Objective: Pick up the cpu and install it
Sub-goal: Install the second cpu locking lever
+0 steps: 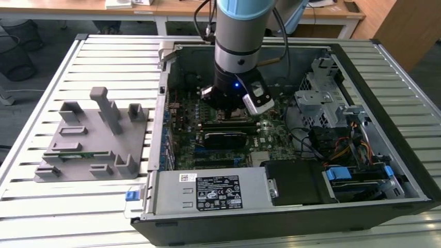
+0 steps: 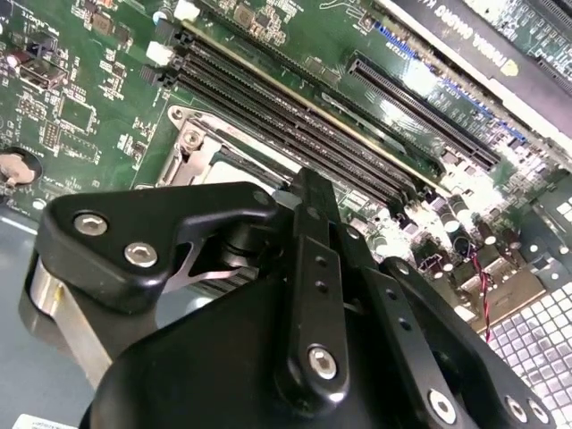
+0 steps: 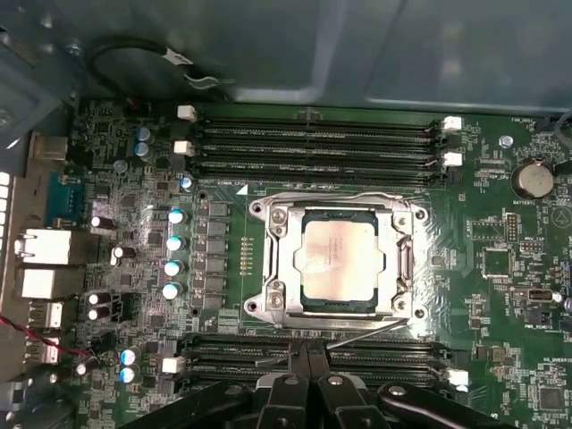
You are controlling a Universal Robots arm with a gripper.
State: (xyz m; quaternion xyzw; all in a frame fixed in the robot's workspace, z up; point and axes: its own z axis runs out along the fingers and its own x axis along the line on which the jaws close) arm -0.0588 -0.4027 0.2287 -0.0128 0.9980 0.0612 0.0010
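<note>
Black metal jaws (image 3: 308, 357): pressed together, the two fingers meet with nothing between them, so they've got hold of nothing. In the first wrist view they sit just over the memory slots (image 3: 313, 353) on the near side of the socket.

Silvery cpu (image 3: 344, 259): already sitting flat inside the socket frame (image 3: 277, 259), pale metal top facing up, not touching the jaws. The frame is around it on all sides, and a thin metal lever (image 3: 357, 332) runs along the edge closest to the jaws.

Green motherboard (image 3: 500, 268): second bank of memory slots (image 3: 313, 143) on the far side of the socket, a row of small round capacitors (image 3: 174, 241) beside it, and a coin battery (image 3: 532, 179) off near one corner.

Arm (image 1: 238, 51): in the exterior view it comes straight down into the open computer case (image 1: 413, 170), wrist low over the board.

Grey plastic fixture (image 1: 96, 139): sits on the slatted counter (image 1: 62, 217) on the exterior view's left, well apart from the case, with a thin green memory stick (image 1: 76, 153) lying in one of its slots.
</note>
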